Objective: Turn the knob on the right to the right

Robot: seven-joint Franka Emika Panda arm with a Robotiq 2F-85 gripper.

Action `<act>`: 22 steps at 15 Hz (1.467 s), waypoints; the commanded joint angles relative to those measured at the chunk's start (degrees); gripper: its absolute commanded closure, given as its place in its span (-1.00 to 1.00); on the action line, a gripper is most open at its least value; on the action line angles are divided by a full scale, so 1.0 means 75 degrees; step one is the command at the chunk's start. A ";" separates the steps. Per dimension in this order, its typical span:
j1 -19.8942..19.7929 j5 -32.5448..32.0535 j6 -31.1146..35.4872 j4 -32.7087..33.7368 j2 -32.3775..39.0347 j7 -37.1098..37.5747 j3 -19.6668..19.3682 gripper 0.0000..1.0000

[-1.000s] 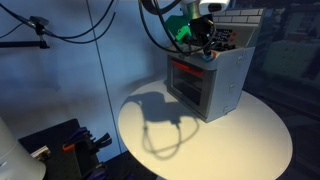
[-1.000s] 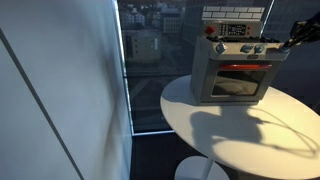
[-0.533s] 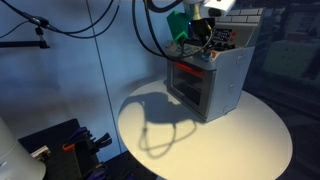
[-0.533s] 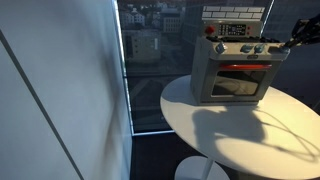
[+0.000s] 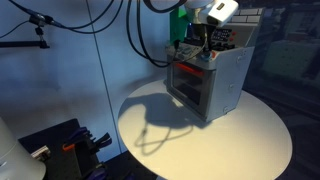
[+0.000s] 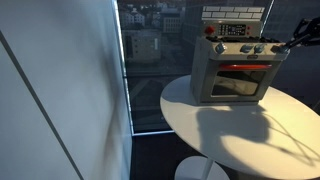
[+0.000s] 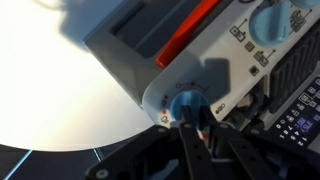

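A grey toy oven with an orange door handle stands on a round white table; it also shows in an exterior view. Its panel carries blue knobs. In the wrist view my gripper has its two dark fingers closed on the end knob, which sits in a white dial ring. A second blue knob lies further along the panel. In the exterior views the gripper is at the oven's upper front corner.
A window with a city view lies behind the table. Cables hang at the left and dark equipment sits on the floor. A toy keypad panel stands behind the oven top.
The wrist has turned at the knob: the arm's white end piece has swung down and right, the green box on the arm has turned, and the arm's shadow on the table has shifted.
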 commanded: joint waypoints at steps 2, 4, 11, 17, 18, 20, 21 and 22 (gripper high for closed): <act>0.0003 0.1012 -0.0523 0.0159 -0.0246 0.0144 0.0011 0.92; 0.0015 0.1269 -0.0548 0.0141 -0.0250 0.0122 -0.0028 0.92; 0.0033 0.1439 -0.0646 0.0010 -0.0328 0.0144 -0.0116 0.72; 0.0063 0.1002 -0.1029 -0.0354 -0.0731 0.0412 -0.0201 -0.36; 0.0068 0.0942 -0.1135 -0.0424 -0.0832 0.0440 -0.0212 -0.54; 0.0050 0.0712 -0.1457 -0.0609 -0.1072 0.0554 -0.0248 -0.85; 0.0036 0.0541 -0.1653 -0.0688 -0.1179 0.0624 -0.0272 -0.97; 0.0017 0.0270 -0.1908 -0.0770 -0.1309 0.0743 -0.0304 -1.00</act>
